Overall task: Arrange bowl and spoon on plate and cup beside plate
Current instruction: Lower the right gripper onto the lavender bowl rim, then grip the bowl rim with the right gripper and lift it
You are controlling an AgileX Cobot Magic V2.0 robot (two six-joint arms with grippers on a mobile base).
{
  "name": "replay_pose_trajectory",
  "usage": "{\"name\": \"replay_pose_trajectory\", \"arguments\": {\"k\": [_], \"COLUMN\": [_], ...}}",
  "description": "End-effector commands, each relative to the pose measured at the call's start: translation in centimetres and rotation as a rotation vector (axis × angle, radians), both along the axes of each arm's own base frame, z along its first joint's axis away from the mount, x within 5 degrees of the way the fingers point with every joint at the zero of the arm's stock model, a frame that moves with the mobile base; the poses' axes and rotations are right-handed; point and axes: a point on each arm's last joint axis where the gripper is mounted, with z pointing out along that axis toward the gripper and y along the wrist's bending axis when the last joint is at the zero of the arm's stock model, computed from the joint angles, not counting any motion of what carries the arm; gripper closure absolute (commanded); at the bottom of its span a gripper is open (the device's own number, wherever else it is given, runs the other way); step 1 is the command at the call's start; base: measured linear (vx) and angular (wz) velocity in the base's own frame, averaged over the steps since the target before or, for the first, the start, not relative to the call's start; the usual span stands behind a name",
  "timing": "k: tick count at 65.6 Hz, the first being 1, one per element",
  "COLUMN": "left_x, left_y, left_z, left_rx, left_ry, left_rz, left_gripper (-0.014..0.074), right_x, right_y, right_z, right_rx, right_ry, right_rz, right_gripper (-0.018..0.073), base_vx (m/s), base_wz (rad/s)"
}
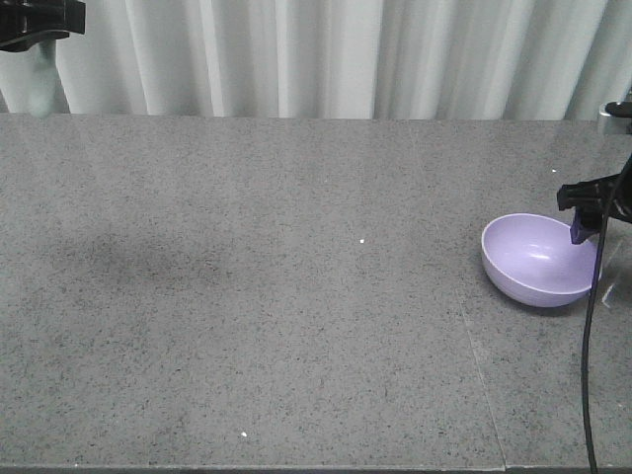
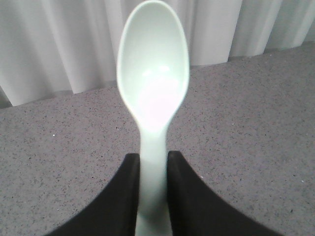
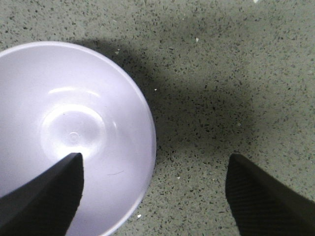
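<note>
The lavender bowl (image 1: 538, 259) stands upright on the grey table at the far right. My right gripper (image 1: 590, 230) hangs over its right rim. In the right wrist view this gripper (image 3: 155, 164) is open: one finger is over the inside of the bowl (image 3: 64, 123), the other over bare table, with the rim between them. At the top left my left gripper (image 1: 39, 41) is raised high, and the mint-green spoon (image 1: 41, 81) hangs from it. In the left wrist view, the left gripper (image 2: 153, 160) is shut on the handle of the spoon (image 2: 153, 73). Plate and cup are out of view.
A white curtain (image 1: 326, 54) runs along the back edge of the speckled grey table (image 1: 276, 296). A black cable (image 1: 590, 375) hangs down at the right, in front of the bowl. The table's front edge lies at the bottom of the exterior view.
</note>
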Motion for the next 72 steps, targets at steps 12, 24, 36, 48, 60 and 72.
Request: {"name": "replay_pose_trajectory", "arguments": {"k": [12,24,36,48,60,72], "left_x": [-0.9,-0.9,-0.9,-0.9,-0.9,-0.9], "left_y": [0.0,0.0,0.0,0.0,0.0,0.0], "left_z": [2.4,2.4,2.4,2.4,2.4,2.4], "left_rx": [-0.034,-0.033,-0.033,-0.033,-0.033,-0.033], "left_ry": [-0.139,-0.135,-0.135,-0.135,-0.136,-0.137], "left_rz": [0.001,0.000,0.000,0.000,0.000,0.000], "left_gripper": [0.0603,0.0603,0.0603,0.0603,0.0603,0.0603], "right_x": [1.2,2.0,2.8,3.4,3.5,3.3], "right_y": [-0.3,-0.3,-0.4,-0.5,-0.4,-0.3], "right_z": [-0.2,-1.4,-2.2,-3.2,-3.0,0.4], "right_rx": [-0.005,0.008,0.007,0.006,0.001,0.007], "right_ry": [-0.036,-0.032,-0.056,-0.048,-0.053,-0.114], "right_rz": [0.010,0.008,0.007,0.016,0.044,0.047], "right_gripper": [-0.0021,0.0010,0.0172,0.0449,0.0571,0.0568], "base_vx": [0.00,0.00,0.00,0.00,0.00,0.00], "base_wz": [0.00,0.00,0.00,0.00,0.00,0.00]}}
